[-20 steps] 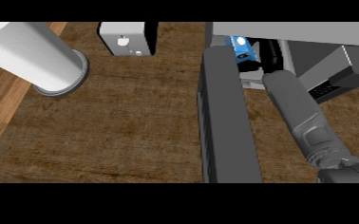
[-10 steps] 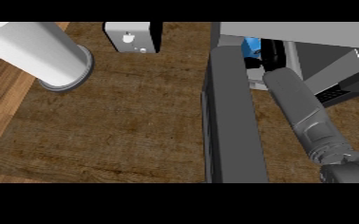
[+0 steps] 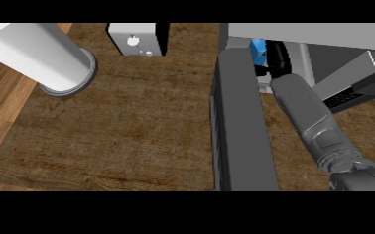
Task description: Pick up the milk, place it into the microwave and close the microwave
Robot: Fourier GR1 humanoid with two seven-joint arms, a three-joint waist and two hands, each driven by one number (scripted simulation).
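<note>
Blue milk carton in grey metal microwave, just left of black right hand, grip can't tell; dark slab door not yet closed.

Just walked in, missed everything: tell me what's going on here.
The robot's right arm reaches past the open microwave door into the microwave, with the right robot hand beside a blue carton, presumably the milk, just inside. Whether it holds the carton is hidden. The door is not yet closed.
</note>
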